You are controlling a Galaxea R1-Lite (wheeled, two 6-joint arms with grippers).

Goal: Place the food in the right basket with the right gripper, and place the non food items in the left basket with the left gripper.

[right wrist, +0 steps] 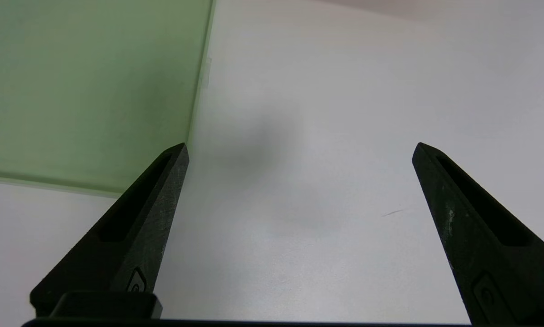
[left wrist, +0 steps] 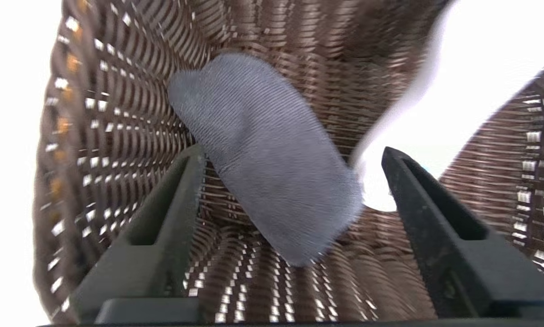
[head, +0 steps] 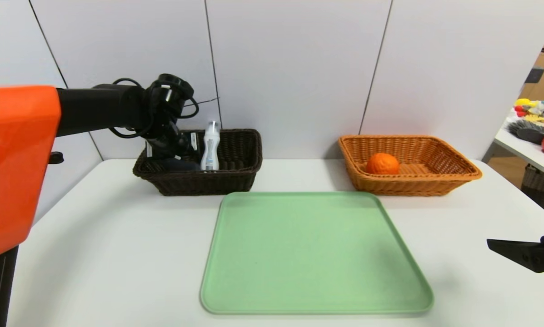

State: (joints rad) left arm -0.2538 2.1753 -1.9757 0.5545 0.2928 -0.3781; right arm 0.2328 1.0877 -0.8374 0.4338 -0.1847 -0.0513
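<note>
From where I stand, the left end effector (left wrist: 293, 156) hangs over the dark brown, deep-sided wicker basket (head: 203, 184), its black pointed fingers spread wide. Between and beyond them lies the rolled grey-blue ribbed cloth (left wrist: 272, 159), down inside the basket and, as far as I can tell, free of any grip. The white plastic bottle with the clear cap (head: 211, 152) is in that basket too, leaning up so that its top pokes above the rim, its lower end close by the cloth.

Across the desk (head: 117, 254), the round dimpled orange fruit (head: 382, 163) sits in the light orange-tan wicker basket (head: 408, 181). The right end effector (right wrist: 300, 152) waits near the desk's right side, wide apart with nothing in it. The pale green rectangular tray (head: 317, 254) has nothing on it.

To my eye the sorting is all but done, and what remains is lifting the left arm away. The bottle worries me most: a sideways swing could knock it, and standing so tall it might tip over the rim. A finger could also snag the wicker and drag the basket, or catch a fold of cloth and carry it out. Straight up first seems safest.
</note>
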